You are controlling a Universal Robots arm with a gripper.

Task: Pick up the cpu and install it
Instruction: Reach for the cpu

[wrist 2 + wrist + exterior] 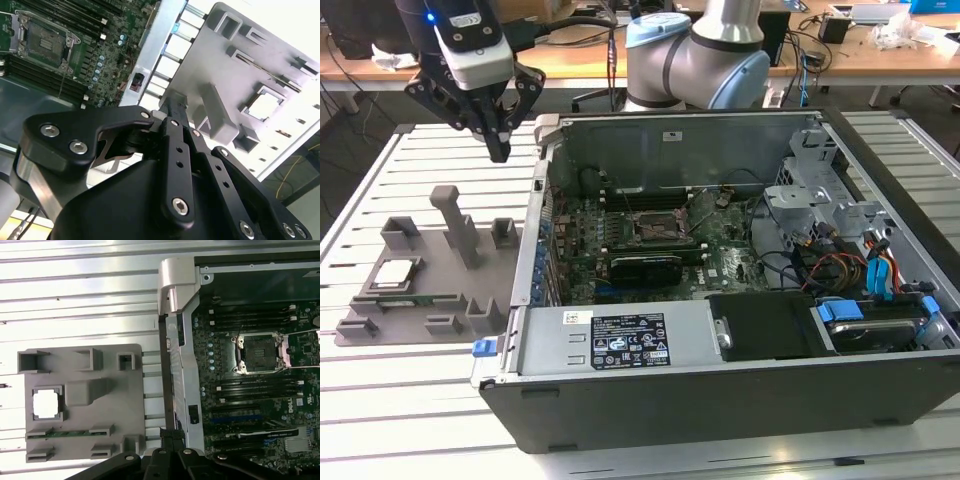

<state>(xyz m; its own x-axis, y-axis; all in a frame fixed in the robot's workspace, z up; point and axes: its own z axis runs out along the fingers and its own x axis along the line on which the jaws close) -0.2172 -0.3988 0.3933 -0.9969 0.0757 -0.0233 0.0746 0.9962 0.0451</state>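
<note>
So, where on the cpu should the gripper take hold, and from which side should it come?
Probably from straight above, gripping two opposite edges of the cpu. It lies flat in a framed recess of the grey fixture, so only its top face is free and its thin sides sit low.

Robotics lab: open computer case [740, 405] on slatted workbench [410, 400], cable-strewn desks [880, 58] behind.

Silvery cpu [396, 272], grey fixture [432, 268]
</note>
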